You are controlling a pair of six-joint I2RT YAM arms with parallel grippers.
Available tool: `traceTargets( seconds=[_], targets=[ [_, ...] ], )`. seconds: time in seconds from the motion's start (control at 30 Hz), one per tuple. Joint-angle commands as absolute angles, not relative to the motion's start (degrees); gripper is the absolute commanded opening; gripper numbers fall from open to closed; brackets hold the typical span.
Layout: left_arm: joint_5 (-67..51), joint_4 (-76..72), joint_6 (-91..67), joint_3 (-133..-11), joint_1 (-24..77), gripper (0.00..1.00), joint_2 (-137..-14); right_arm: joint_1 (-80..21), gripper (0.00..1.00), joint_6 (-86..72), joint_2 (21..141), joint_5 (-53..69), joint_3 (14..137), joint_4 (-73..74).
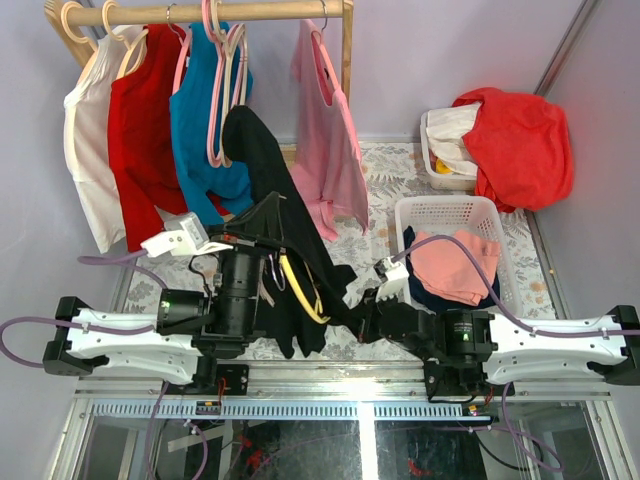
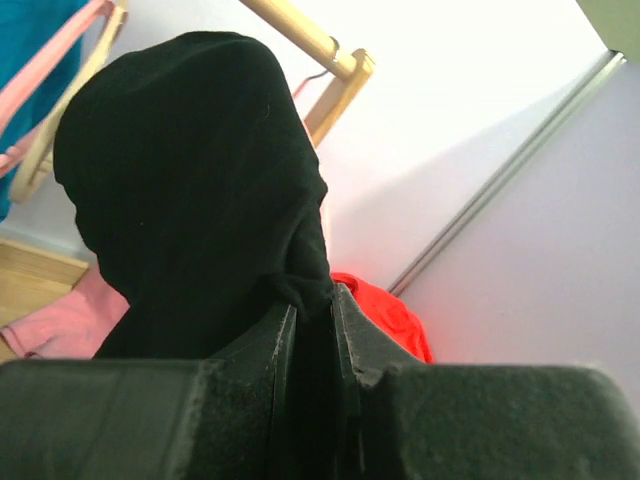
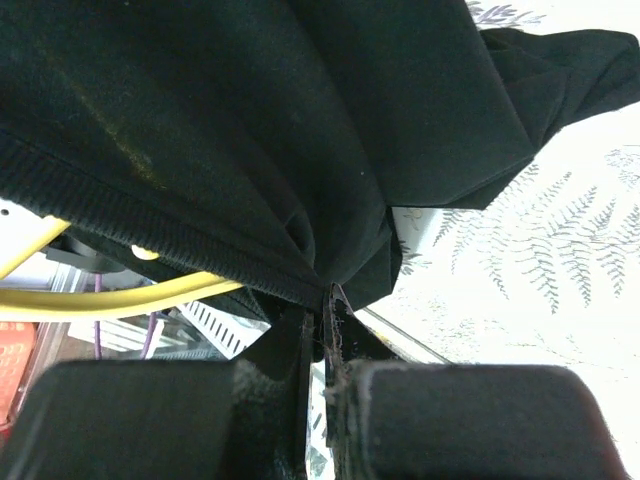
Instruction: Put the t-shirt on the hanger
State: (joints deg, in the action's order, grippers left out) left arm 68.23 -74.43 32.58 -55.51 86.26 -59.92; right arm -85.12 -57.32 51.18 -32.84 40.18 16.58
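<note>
The t-shirt (image 1: 262, 160) sits pinched in left gripper (image 2: 312, 308) and right gripper (image 3: 322, 300)

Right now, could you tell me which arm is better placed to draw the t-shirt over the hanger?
Probably the right: the right gripper pinches the t-shirt beside the hanger; the left gripper holds the hanger through the cloth.

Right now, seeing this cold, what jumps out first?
The black soft-cloth t-shirt, held up mid-table and pinched by both the left gripper and the right gripper. A thin yellow plastic hanger pokes out beneath it, between the arms. Behind, a wooden rack holds white, red, teal and pink tops.
</note>
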Motion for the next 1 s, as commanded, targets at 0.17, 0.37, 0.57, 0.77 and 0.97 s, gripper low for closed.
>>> traceTargets(
  seconds=[0.17, 0.37, 0.57, 0.77, 0.97],
  targets=[
    [64.37, -90.97, 42.25, -60.73, 83.93, 0.00, -60.50, -85.69, 0.00, -48.17, 58.58, -19.58, 38.55, 23.23],
    [61.47, -91.05, 40.40, -60.27, 82.82, 0.00, -61.02, -85.90, 0.00, -43.69, 63.91, -11.97, 43.32, 18.25],
    [58.87, -91.46, 38.36, -58.05, 82.21, 0.00, -60.37, -86.12, 0.00, -40.44, 67.66, -3.83, 48.62, 16.02],
    [58.75, -89.36, 33.01, -57.28, 81.65, 0.00, -56.89, -86.11, 0.00, -42.50, 69.13, -5.07, 47.07, 16.39],
    [57.67, -82.17, 25.54, -60.17, 81.67, 0.00, -55.43, -86.11, 0.00, -44.57, 75.68, -13.21, 47.49, 21.93]
  ],
)
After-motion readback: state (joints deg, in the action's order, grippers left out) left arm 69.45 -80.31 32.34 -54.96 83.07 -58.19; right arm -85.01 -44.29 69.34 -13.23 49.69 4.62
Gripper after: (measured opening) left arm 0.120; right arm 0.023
